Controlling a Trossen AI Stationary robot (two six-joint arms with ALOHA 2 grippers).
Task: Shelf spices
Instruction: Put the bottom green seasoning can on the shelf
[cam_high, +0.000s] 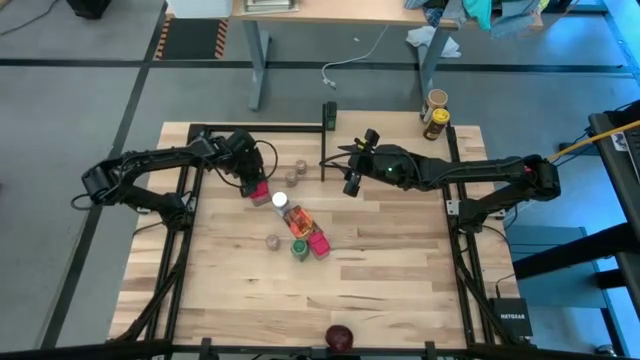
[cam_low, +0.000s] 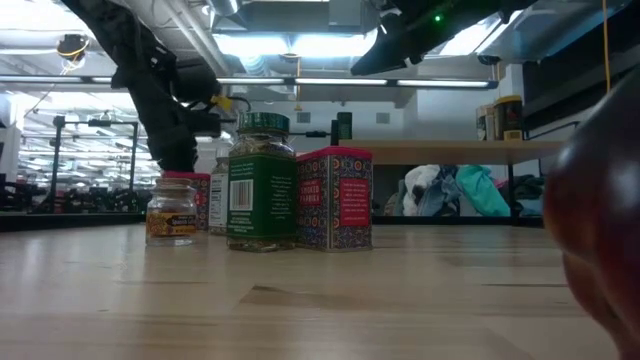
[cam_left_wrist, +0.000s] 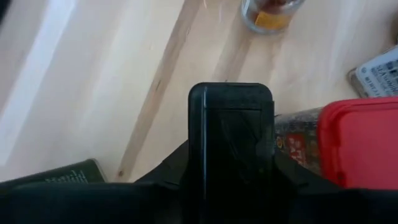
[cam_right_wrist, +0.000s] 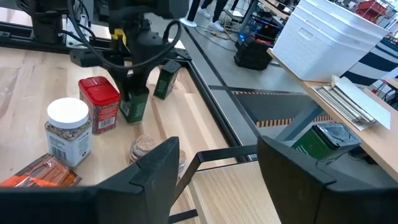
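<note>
Two tools, two jobs: your left tool (cam_high: 252, 180) straddles the green tin (cam_right_wrist: 134, 104) left of centre on the bench (cam_high: 390, 265), likely to lift it. It pinches the tin now. Your right tool (cam_high: 350, 180) waits spread, upper centre.

I count two pink-red boxes (cam_high: 259, 190), one just beside my left gripper (cam_high: 250, 175) and one farther from it, plus one white-capped bottle (cam_high: 281, 201), one orange-red packet (cam_high: 298, 220) and one green-lidded jar (cam_high: 299, 249). I see three small tan-lidded jars (cam_high: 300, 165), two between my grippers and one beside the green-lidded jar. Two taller jars (cam_high: 434, 100) stand beyond my right gripper (cam_high: 350, 183).
</note>
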